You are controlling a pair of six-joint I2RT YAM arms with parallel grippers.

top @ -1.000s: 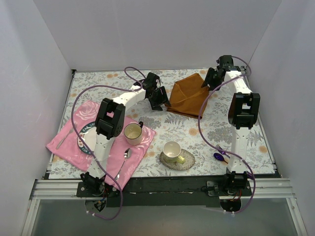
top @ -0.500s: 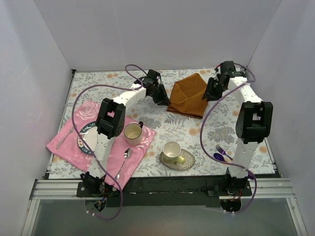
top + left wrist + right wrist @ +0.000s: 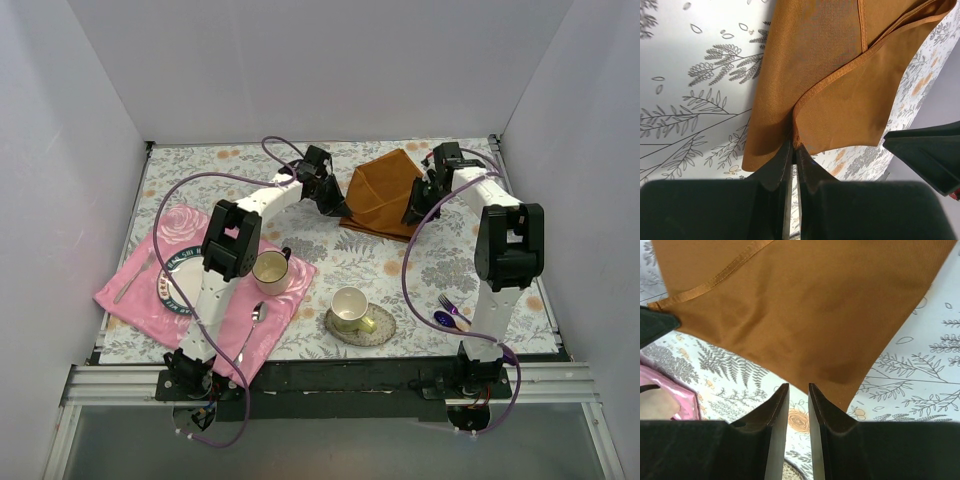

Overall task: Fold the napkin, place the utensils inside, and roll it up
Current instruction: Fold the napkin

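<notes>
The rust-orange napkin (image 3: 383,192) lies crumpled and partly folded at the back of the table. My left gripper (image 3: 339,206) is at its left near corner, and in the left wrist view the left gripper (image 3: 792,146) is shut on the hemmed edge of the napkin (image 3: 830,75). My right gripper (image 3: 411,212) is at the napkin's right near edge. In the right wrist view the right gripper (image 3: 798,387) stands narrowly open, with the edge of the napkin (image 3: 805,305) right at its tips. A purple fork (image 3: 455,305) and a dark blue spoon (image 3: 444,320) lie near the right arm's base.
A pink cloth (image 3: 130,300) at the front left carries a plate (image 3: 170,285), a cup (image 3: 270,271) and a silver spoon (image 3: 256,316). Another cup (image 3: 349,305) sits on a saucer (image 3: 380,326) at the front middle. White walls enclose the table.
The left gripper moved onto the napkin's left corner and shut on it. The right arm swung in to the napkin's right edge and its jaws narrowed.
</notes>
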